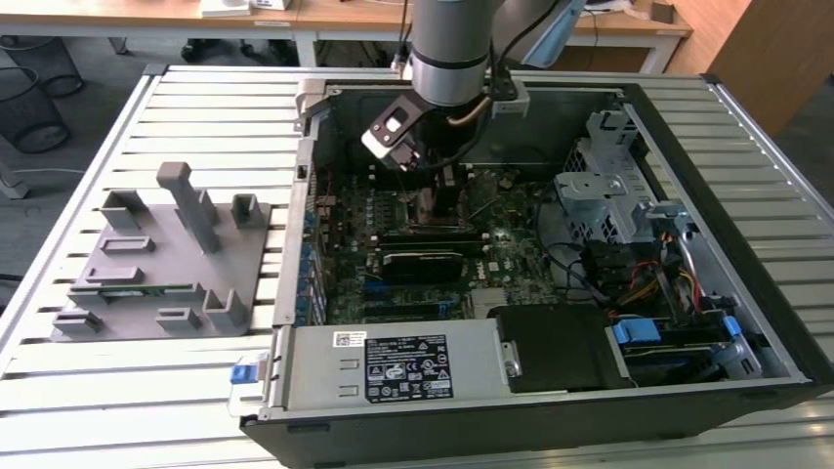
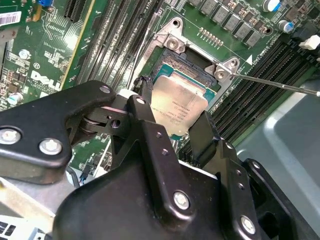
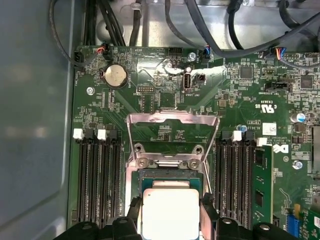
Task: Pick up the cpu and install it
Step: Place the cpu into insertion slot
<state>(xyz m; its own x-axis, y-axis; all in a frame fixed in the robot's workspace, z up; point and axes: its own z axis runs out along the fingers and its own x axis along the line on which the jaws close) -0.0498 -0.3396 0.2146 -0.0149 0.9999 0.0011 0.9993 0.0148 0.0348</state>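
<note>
Pincer [image 2: 172, 120] is clamped across small flat silvery-grey square metal-topped cpu [image 2: 177, 102], held directly over open black-framed motherboard socket [image 2: 186, 66], edges roughly aligned.

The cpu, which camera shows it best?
The second wrist view: the cpu shows most of its silvery top, held in the hand above the socket. The first wrist view cuts it off at the edge. In the exterior view the arm hides it.

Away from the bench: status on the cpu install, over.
Gripper shut on the cpu. It hangs over the open socket. Metal frame up, nothing in the way.
</note>
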